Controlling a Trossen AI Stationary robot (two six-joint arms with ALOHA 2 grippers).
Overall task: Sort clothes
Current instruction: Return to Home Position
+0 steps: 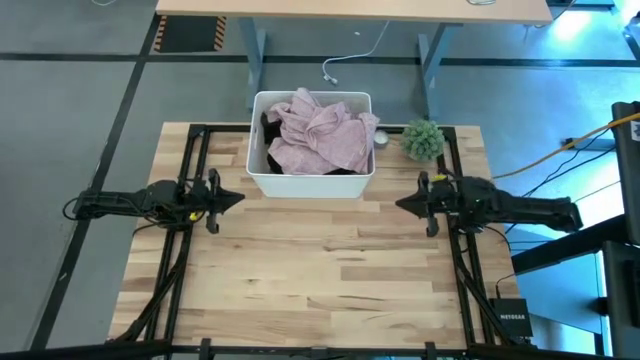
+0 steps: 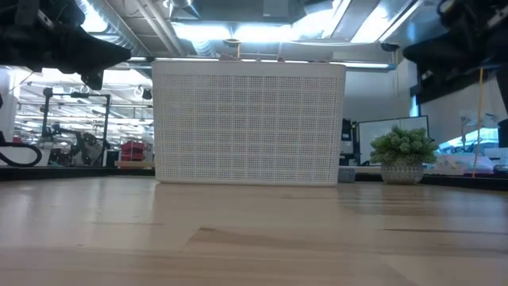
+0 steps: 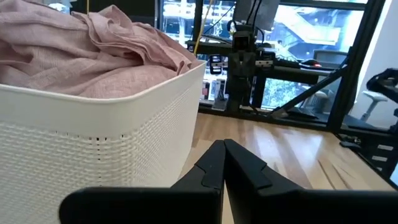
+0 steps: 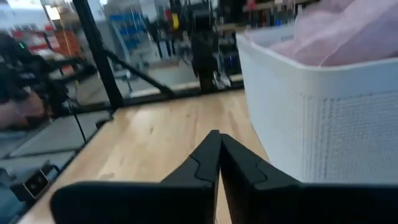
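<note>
Mottled pink fabric garment (image 1: pixel 318 137) heaped over black garments (image 1: pixel 270 128) inside white rectangular plastic tub (image 1: pixel 310 184).
Heap lies along tub's length. Left gripper (image 1: pixel 238 199) and right gripper (image 1: pixel 400 203), fingers together, point inward near tub's front corners.

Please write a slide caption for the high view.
Pink garment on top of black clothes in the white tub; left tool and right tool, both shut and empty, flank it; plant beside.

place: robotics lab or workshop | overhead: exposed ducts (image 2: pixel 151 36), strip lights (image 2: pixel 238 32) | floor (image 1: pixel 60 120): grey, hazard-striped mat (image 1: pixel 190 33) | behind: monitor (image 2: pixel 381 127), equipment racks (image 2: pixel 79 119)
</note>
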